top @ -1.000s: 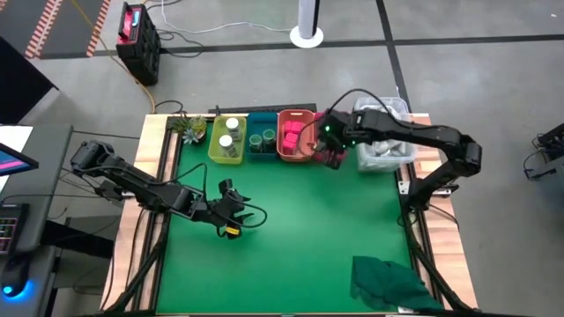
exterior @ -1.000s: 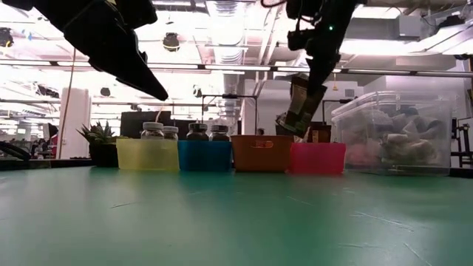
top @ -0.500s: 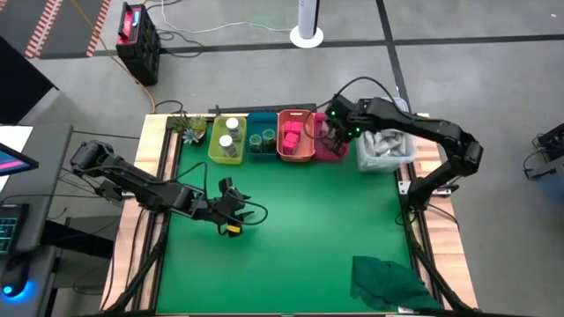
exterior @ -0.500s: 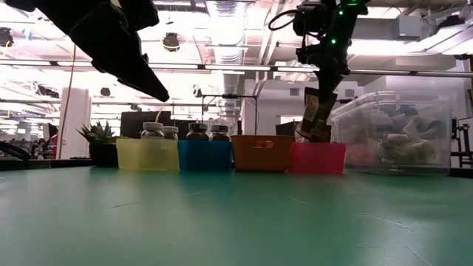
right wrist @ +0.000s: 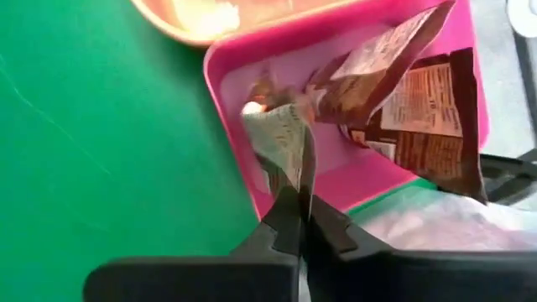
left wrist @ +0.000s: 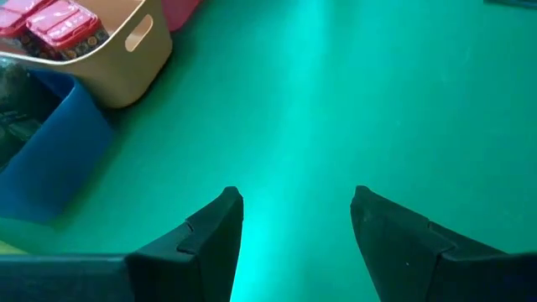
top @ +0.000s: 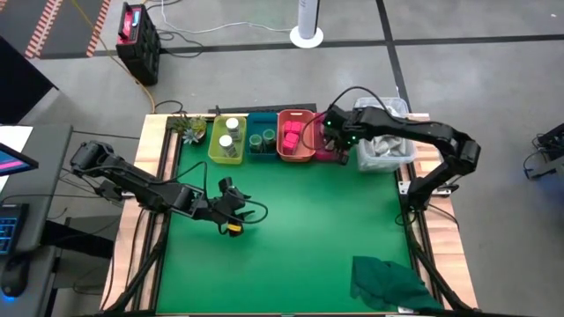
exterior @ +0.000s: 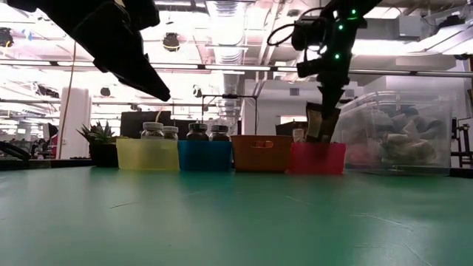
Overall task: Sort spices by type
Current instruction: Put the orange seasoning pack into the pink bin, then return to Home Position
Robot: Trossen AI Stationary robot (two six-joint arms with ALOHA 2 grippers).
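Note:
Four small bins stand in a row at the far edge: yellow (top: pixel 226 141) with white-capped jars, blue (top: pixel 262 141) with green jars, orange (top: pixel 295 139) with pink-red cube packets, and pink (top: pixel 328 148). My right gripper (right wrist: pixel 302 214) is over the pink bin (right wrist: pixel 252 176), shut on a brown spice packet (exterior: pixel 319 122). The packet's lower end reaches down inside the bin, beside another brown packet (right wrist: pixel 419 109) that leans there. My left gripper (left wrist: pixel 294 205) hovers open above the bare green mat (top: pixel 300 220) at left of centre, with nothing between its fingers. My right gripper pinches the packet's upper edge (right wrist: pixel 302 189) between its two fingers, coming from above and pointing steeply down. The packet hangs below the fingers, nearly upright. Its lower end (right wrist: pixel 281 126) is down inside the pink bin; whether it rests on the bottom, I cannot tell.
A clear tub (top: pixel 385 145) of grey packets stands just right of the pink bin. A small plant (top: pixel 189 129) sits left of the yellow bin. A dark green cloth (top: pixel 388 282) lies bunched at the near right corner. The middle of the mat is bare.
My right gripper has carried the packet from near the pink bin's left edge toward the table's right and down over the pink bin. The packet has swung from tilted to nearly upright, and its lower end has sunk behind the bin's wall.

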